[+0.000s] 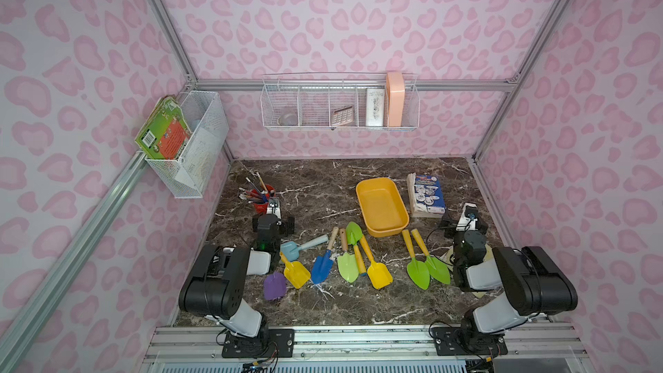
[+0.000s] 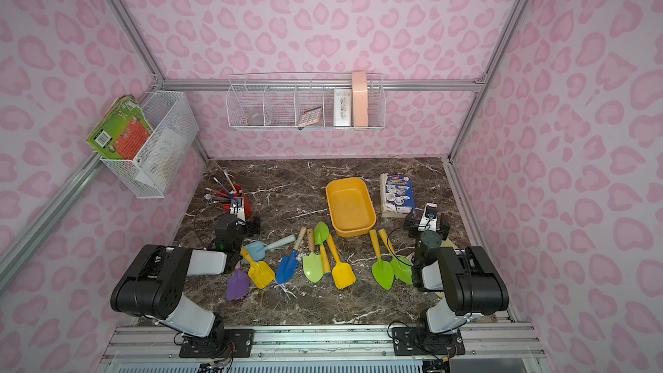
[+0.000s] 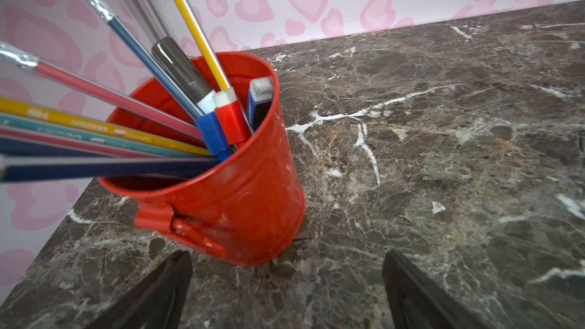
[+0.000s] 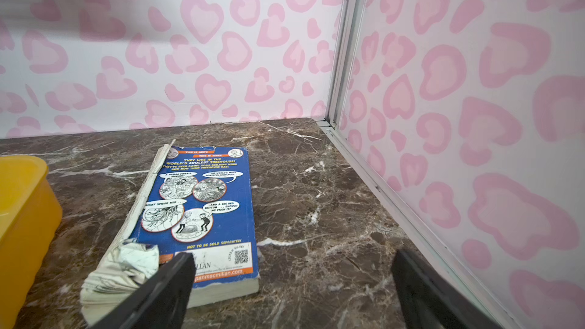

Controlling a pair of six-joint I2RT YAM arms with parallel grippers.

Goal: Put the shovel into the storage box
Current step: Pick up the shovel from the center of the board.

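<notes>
While both arms reach toward the far half of the bench (image 1: 315,188), all the shovels lie nearer the arm bases than either tool, in a loose row between the two arms.

The left tool (image 3: 286,259) is released, with its jaws spread wide and nothing between them. Its fingertips stop just short of the red pencil cup (image 3: 240,185). The right tool (image 4: 292,257) is equally wide and empty, with one finger over the near edge of the blue paperback (image 4: 202,204).

One storage box (image 1: 382,206) sits empty on the bench, farther back than the row. It lies between the two tools, closer to the right one, just beside the paperback.

There are nine shovels, and none is in the box:
- Near the left arm lie the purple shovel (image 1: 275,285), the small yellow shovel (image 1: 297,274) and the light-blue shovel (image 1: 290,250).
- In the middle are the blue shovel (image 1: 321,267) and the wood-handled green shovel (image 1: 348,267). With them are the larger yellow shovel (image 1: 379,276) and the reversed green shovel (image 1: 353,233), whose blade lies just beside the box's near wall.
- Near the right arm, the pair of green shovels (image 1: 418,274) lie side by side.

That makes four green, two yellow, one blue, one light blue and one purple. There is also one cup, one paperback on the bench and two wire baskets (image 1: 339,109) on the walls.
</notes>
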